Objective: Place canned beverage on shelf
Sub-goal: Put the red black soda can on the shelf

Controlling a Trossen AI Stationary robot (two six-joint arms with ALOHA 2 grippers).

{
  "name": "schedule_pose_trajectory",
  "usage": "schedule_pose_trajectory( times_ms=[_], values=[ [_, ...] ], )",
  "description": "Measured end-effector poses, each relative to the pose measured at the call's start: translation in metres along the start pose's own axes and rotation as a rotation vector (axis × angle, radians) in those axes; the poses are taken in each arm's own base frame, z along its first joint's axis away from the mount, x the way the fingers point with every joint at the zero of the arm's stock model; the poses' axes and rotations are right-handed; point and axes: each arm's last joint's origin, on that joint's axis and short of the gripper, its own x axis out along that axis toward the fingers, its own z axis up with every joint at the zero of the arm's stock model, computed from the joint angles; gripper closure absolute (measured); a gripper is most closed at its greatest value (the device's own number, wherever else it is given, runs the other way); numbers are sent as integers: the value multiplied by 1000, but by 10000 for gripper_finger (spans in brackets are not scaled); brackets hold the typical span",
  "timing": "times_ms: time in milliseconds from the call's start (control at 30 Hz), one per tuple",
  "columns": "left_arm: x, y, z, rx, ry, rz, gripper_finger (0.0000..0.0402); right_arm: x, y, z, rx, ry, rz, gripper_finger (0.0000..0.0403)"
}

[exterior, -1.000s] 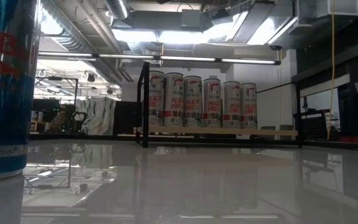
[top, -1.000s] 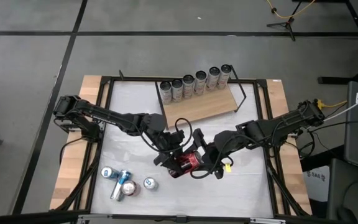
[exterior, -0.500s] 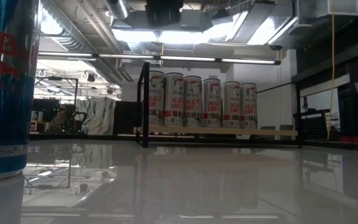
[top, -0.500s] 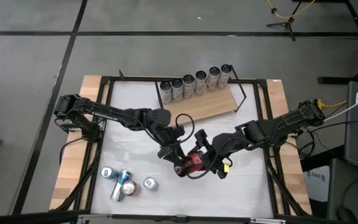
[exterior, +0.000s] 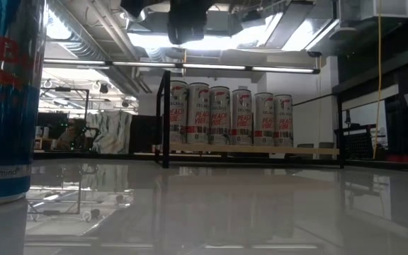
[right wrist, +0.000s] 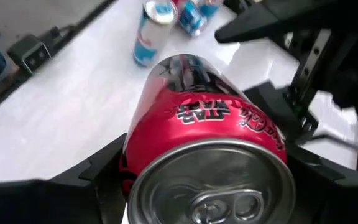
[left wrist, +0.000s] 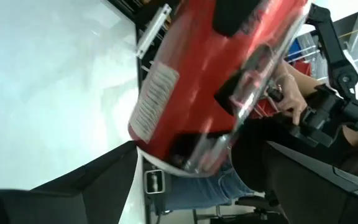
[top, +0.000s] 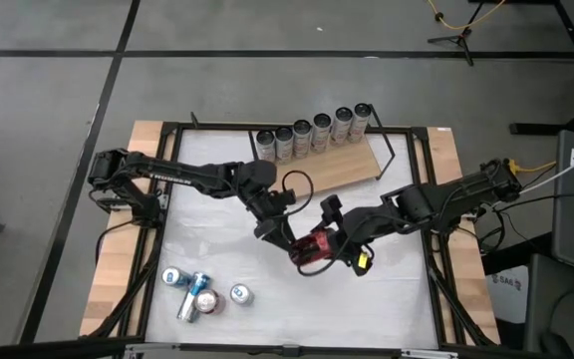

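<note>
Red can (top: 314, 247): held lying on its side above the middle of the counter (top: 397, 299), between the 2 claws, well short of the shelf.
Right claw (top: 329, 242): closed around the red can's body; in the right wrist view the 2 dark fingers are seen on either side of it, the can's top end facing the camera.
Left claw (top: 289, 237): set at the can's other end; its fingers stand wide, and whether they touch the can cannot be told from any view.
Shelf (top: 327, 168): a wooden board in a black wire frame at the far side of the counter; 6 cans (top: 314, 132) are lined up along its back edge, the front strip left bare.
Spare cans (top: 203, 292): 4 more are grouped near the front left of the counter, some upright, some lying down.
Step in hand: judged to be a handover or regrip in mid-air, with the placing not yet done.
Risk 1: the red can may be dropped and rolled off if one claw lets go before the other is set firmly.
Risk 2: a sideways can must be turned upright; set down tilted, it could tip.
Risk 3: the standing row may be knocked if the can is brought in too deep.
</note>
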Motion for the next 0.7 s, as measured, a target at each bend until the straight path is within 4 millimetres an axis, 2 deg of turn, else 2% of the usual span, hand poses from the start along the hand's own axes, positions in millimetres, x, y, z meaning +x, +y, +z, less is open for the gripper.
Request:
schedule_pose_trajectory(
  times_ms=[367,700],
  values=[
    [-20,21,7,-45,-1,88,62,-1,-17,-29,101,230,22,105],
    [-19,20,6,51,1,94,62,-8,-59,-69,267,444,-17,105]
  ],
)
